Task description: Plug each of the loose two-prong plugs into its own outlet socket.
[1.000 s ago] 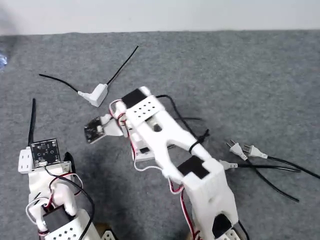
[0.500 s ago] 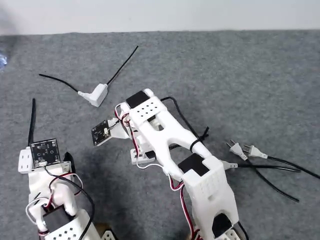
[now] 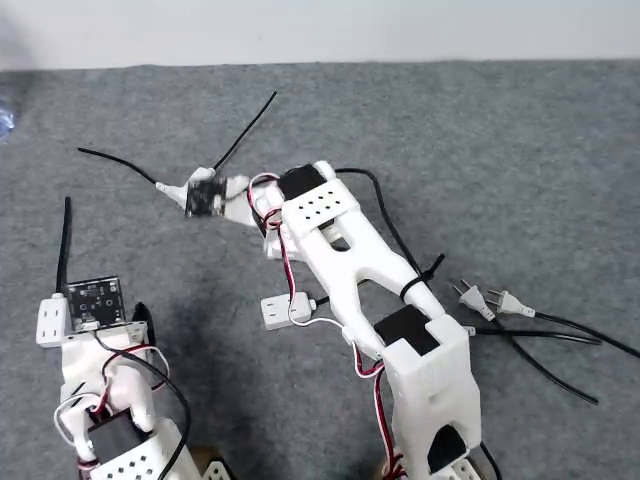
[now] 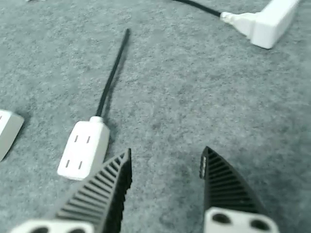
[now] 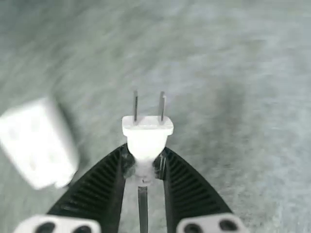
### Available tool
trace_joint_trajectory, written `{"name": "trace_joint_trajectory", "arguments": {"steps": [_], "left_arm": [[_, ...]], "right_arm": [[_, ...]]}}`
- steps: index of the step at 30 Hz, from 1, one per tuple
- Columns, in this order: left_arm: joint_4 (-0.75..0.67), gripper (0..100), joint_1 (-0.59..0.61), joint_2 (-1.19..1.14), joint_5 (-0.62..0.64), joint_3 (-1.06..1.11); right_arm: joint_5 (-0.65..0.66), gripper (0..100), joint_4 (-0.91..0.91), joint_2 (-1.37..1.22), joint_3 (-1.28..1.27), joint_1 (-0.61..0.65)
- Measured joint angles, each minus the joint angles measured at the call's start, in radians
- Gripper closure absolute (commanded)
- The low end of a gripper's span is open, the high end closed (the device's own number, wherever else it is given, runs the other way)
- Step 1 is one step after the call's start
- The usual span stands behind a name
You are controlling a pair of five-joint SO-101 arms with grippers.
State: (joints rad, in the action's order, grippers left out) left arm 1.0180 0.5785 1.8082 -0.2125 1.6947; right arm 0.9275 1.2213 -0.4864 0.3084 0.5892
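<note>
Standing by the table: the white right arm (image 3: 350, 250) reaches across the grey felt-like mat (image 3: 500, 140) toward the far left. The right gripper (image 5: 146, 156) is clamped tight on a small white two-prong plug (image 5: 147, 130). The prongs point straight out ahead and the plug's thin black cord runs back between the jaws. The plug is up off the mat, close to a white plastic outlet block (image 5: 36, 143) but not touching it. I can't tell whether the prongs line up with any slots.

The left arm (image 3: 110, 400) sits low in the near-left corner. The left gripper (image 4: 165, 158) has its jaws wide apart over bare mat, with nothing between them. A second white outlet block with four slots (image 4: 83, 148) lies flat just beside one of its black ridged fingers (image 4: 104, 194), and its black cord runs away toward the far side.

The white outlet block (image 3: 276, 310) near the held plug lies on the mat right up against the middle of the right arm, with a white wire draped over its edge.

Over on the right, one loose white plug (image 3: 468, 293) and another loose white plug (image 3: 506, 301) lie side by side. They're well apart from every outlet, and their black cords trail off toward the right edge.
</note>
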Motion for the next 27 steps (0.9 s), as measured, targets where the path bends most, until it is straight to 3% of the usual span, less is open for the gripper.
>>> {"name": "trace_joint_trajectory", "arguments": {"steps": [5,12,18,27], "left_arm": [[0.0,78,-0.014,0.0,0.0,0.0],[0.0,78,-0.014,0.0,0.0,0.0],[0.0,78,-0.014,0.0,0.0,0.0],[0.0,78,-0.014,0.0,0.0,0.0]], "right_arm": [[-0.037,97.4,-0.021,-0.06,0.0,-0.006],[-0.041,79.7,0.089,-0.169,0.0,-0.064],[0.021,79.3,0.149,-0.169,0.002,-0.048],[0.031,79.1,0.092,-0.169,0.002,-0.015]]}}
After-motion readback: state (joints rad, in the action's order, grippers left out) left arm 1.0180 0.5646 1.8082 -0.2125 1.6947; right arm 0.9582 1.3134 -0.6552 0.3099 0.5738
